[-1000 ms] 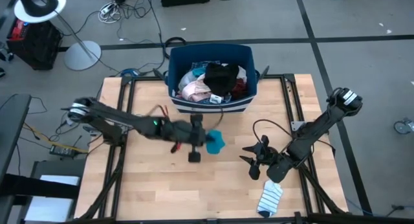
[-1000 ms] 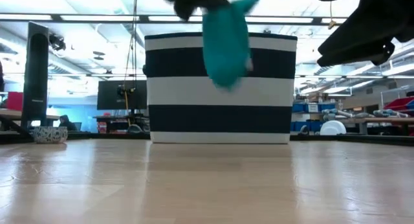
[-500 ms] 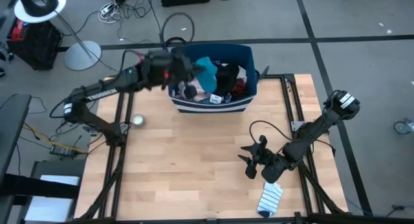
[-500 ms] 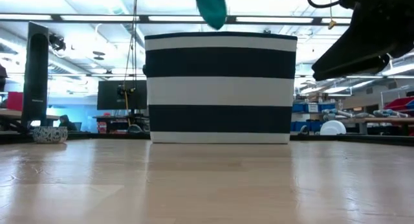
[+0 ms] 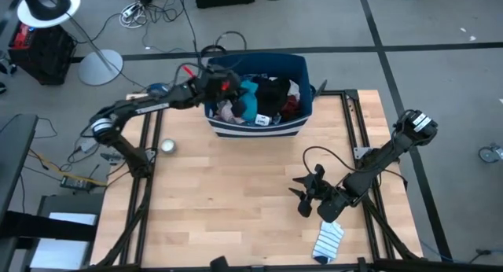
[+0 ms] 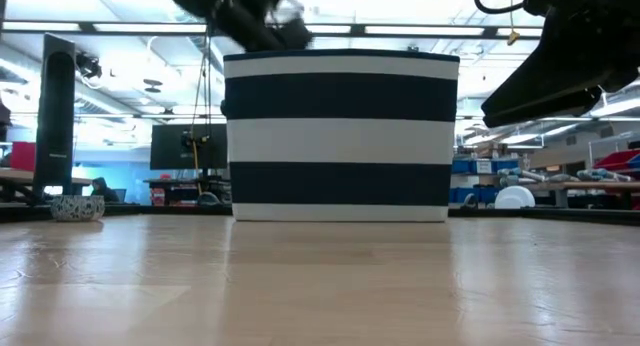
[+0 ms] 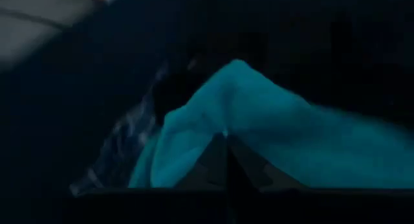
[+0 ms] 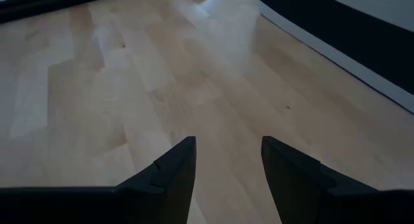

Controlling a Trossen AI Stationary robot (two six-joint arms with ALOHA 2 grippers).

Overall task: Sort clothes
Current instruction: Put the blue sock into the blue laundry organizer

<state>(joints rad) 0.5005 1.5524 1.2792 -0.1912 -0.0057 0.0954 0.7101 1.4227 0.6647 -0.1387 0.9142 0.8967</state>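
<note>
The clothes [image 5: 271, 97] lie heaped in a dark blue bin [image 5: 302, 75] at the table's far middle. In the low view the bin [image 6: 340, 136] shows white stripes. My left gripper [image 5: 229, 88] reaches into the bin's left part, shut on a teal garment [image 5: 248, 97], which fills the left wrist view [image 7: 259, 120]. My right gripper [image 5: 308, 195] hovers open and empty over the table's near right [image 8: 223, 162]. A blue-and-white striped sock [image 5: 328, 242] lies flat on the table just near of it. My left gripper holds the teal garment at a fold or edge [image 7: 226, 130] between its two shut fingertips. The cloth spreads away from the fingers over the other clothes in the bin. The dark bin wall hides how many layers are held.
A small round bowl [image 5: 167, 146] stands on the table's left part and shows in the low view [image 6: 78, 207]. Bare wood lies between the bin and the right gripper. A lamp base [image 5: 100, 66] and cables lie on the floor beyond the table.
My left gripper has carried the teal garment from above the table's middle up and toward the far edge, over the bin's rim, then down into the bin's left part. The garment hung free before and now rests on the clothes in the bin.
</note>
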